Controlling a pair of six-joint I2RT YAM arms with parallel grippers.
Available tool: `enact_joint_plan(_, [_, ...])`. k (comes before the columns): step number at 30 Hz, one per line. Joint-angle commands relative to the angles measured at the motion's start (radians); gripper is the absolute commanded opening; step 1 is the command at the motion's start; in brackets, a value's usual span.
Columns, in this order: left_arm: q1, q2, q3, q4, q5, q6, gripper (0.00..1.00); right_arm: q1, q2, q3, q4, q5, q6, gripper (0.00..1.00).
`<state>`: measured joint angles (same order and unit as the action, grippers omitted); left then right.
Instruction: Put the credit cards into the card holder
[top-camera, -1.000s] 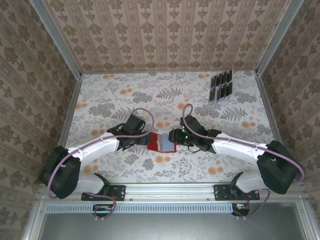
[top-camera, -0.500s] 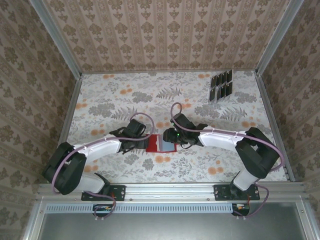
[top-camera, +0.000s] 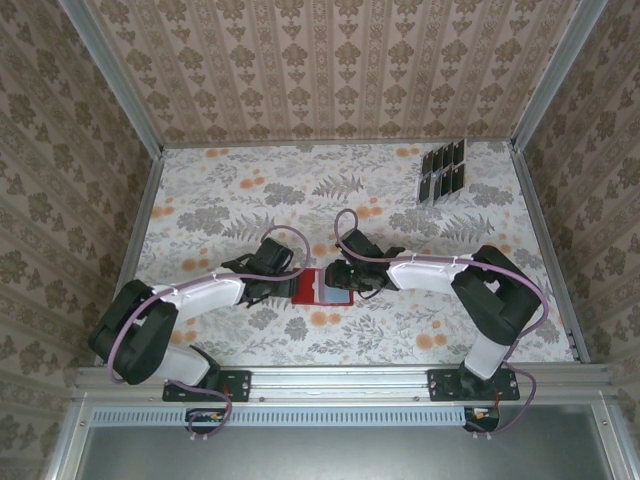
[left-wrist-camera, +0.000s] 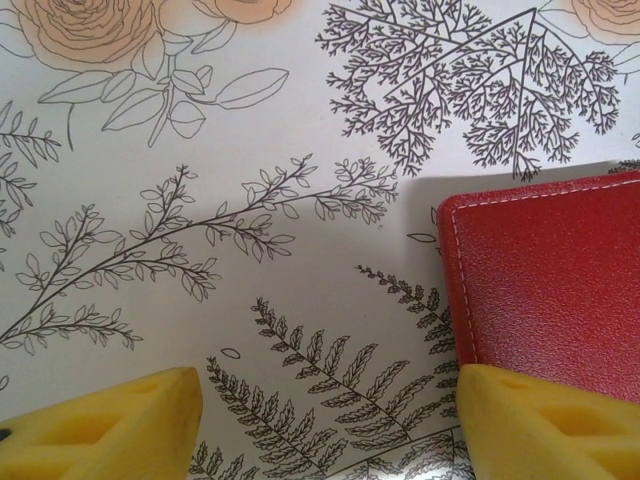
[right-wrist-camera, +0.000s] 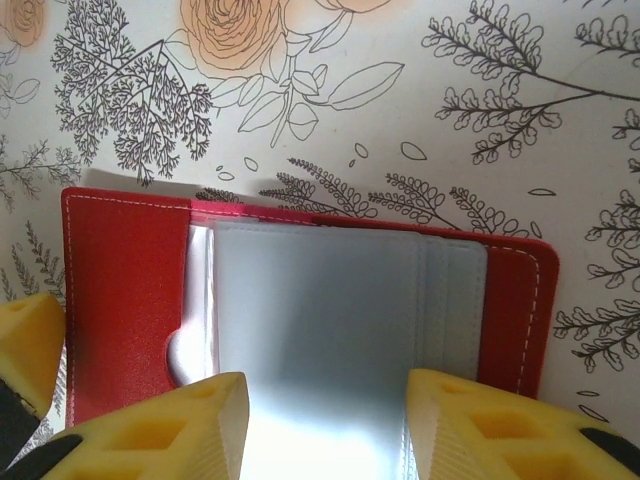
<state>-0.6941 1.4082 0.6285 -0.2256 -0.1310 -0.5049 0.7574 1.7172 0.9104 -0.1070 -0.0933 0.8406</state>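
The card holder (top-camera: 322, 288), a red wallet, lies open on the floral table, its clear inner sleeves (right-wrist-camera: 330, 300) facing up. My left gripper (top-camera: 288, 289) is open at the wallet's left edge. One yellow finger (left-wrist-camera: 545, 420) touches the red cover (left-wrist-camera: 550, 280), the other finger (left-wrist-camera: 100, 425) stands over bare table. My right gripper (top-camera: 341, 278) is open low over the sleeves, a yellow fingertip (right-wrist-camera: 150, 430) on each side of the shiny plastic. The black credit cards (top-camera: 443, 172) stand in a clear rack at the back right.
Patterned walls close the table on three sides. An aluminium rail (top-camera: 340, 382) runs along the near edge by the arm bases. In the right wrist view, a yellow finger of the left gripper (right-wrist-camera: 25, 340) shows at the wallet's left side.
The right arm has folded in, bringing its gripper lower over the open wallet. The left gripper has moved lower at the wallet's left edge.
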Motion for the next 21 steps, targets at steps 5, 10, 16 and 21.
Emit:
enact_joint_plan(5, [0.003, 0.005, -0.012, 0.018, -0.002, -0.009, 0.7, 0.004, -0.026, 0.002, 0.041, -0.048, 0.01, 0.47])
enact_joint_plan(10, [0.004, 0.003, -0.018, 0.03, 0.001, -0.009, 0.7, 0.005, -0.014, 0.005, 0.083, -0.096, 0.024, 0.47])
enact_joint_plan(16, [0.004, -0.001, -0.021, 0.034, 0.007, -0.009, 0.7, 0.004, 0.005, 0.002, 0.133, -0.128, 0.053, 0.47])
enact_joint_plan(21, [0.003, -0.005, -0.023, 0.034, 0.007, -0.005, 0.7, 0.002, -0.017, 0.003, 0.109, -0.11, 0.037, 0.47])
